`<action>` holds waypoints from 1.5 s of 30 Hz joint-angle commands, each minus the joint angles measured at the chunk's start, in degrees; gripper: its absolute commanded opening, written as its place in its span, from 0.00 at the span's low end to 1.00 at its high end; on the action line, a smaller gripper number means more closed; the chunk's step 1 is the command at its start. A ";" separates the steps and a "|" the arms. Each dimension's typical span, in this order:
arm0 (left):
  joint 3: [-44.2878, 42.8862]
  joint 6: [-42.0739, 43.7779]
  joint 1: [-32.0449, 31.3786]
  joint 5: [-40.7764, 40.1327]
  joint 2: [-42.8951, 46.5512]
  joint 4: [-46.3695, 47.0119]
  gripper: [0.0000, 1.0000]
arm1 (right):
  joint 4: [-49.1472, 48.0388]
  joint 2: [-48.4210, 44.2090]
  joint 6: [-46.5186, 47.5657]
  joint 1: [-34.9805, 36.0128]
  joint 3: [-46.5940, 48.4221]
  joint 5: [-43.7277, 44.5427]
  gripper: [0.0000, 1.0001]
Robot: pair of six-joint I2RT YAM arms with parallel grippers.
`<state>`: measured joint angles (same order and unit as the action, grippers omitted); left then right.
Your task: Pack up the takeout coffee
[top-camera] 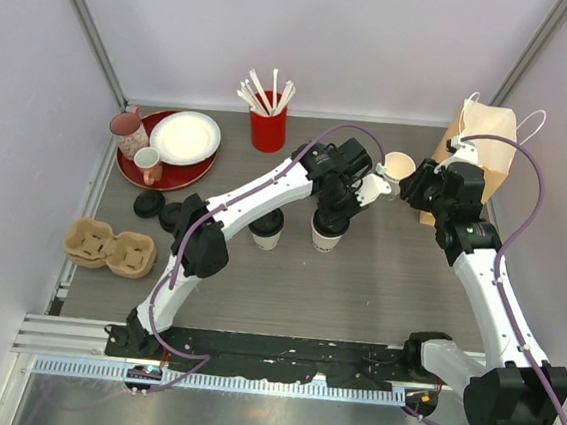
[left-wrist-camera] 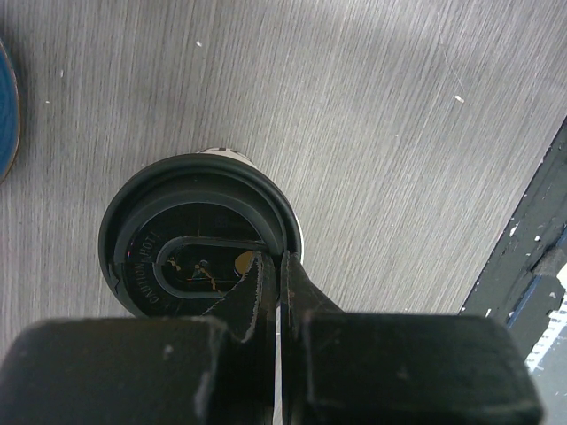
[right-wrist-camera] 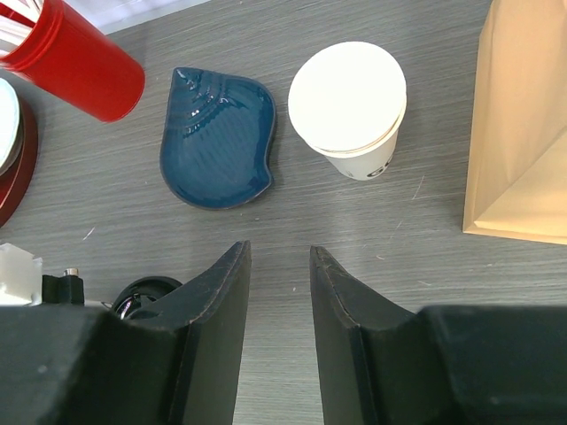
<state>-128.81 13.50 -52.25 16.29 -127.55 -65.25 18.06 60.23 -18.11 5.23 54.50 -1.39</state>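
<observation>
Two takeout coffee cups with black lids stand mid-table: one (top-camera: 267, 231) under the left arm's forearm, the other (top-camera: 327, 237) to its right. My left gripper (top-camera: 331, 215) is right over the second cup. In the left wrist view its fingers (left-wrist-camera: 282, 261) are closed on the rim of that cup's black lid (left-wrist-camera: 177, 221), one finger inside the rim and one outside. My right gripper (top-camera: 413, 187) hovers open and empty above the table (right-wrist-camera: 279, 252), near the lidless cream cup (right-wrist-camera: 350, 102). The brown paper bag (top-camera: 478, 151) stands at the back right.
A blue dish (right-wrist-camera: 217, 137) lies left of the lidless cup (top-camera: 398, 166). The red straw holder (top-camera: 268, 128) stands at the back. A red tray (top-camera: 132, 168) with a plate and a pink mug (top-camera: 147, 164) is back left. Loose black lids (top-camera: 154, 205) and a cardboard cup carrier (top-camera: 109, 247) lie at left.
</observation>
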 commanded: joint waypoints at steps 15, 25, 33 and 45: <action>2.51 0.30 0.13 0.49 4.59 0.30 0.00 | -1.72 -2.13 0.00 -0.22 0.26 -1.16 0.38; 5.68 -0.05 0.75 1.90 5.73 2.32 0.00 | -1.45 -2.75 0.09 -0.14 0.17 -1.42 0.39; 2.08 -0.58 0.75 0.32 5.99 1.01 0.24 | -1.37 -2.57 0.00 -0.22 0.61 -2.39 0.39; -2.32 -1.02 0.75 -2.67 8.98 -0.05 0.38 | -1.36 -1.34 0.18 -0.22 1.75 -4.67 0.41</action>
<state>-127.35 13.32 -51.72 14.41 -123.09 -64.42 18.13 58.87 -18.11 5.23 54.48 -4.51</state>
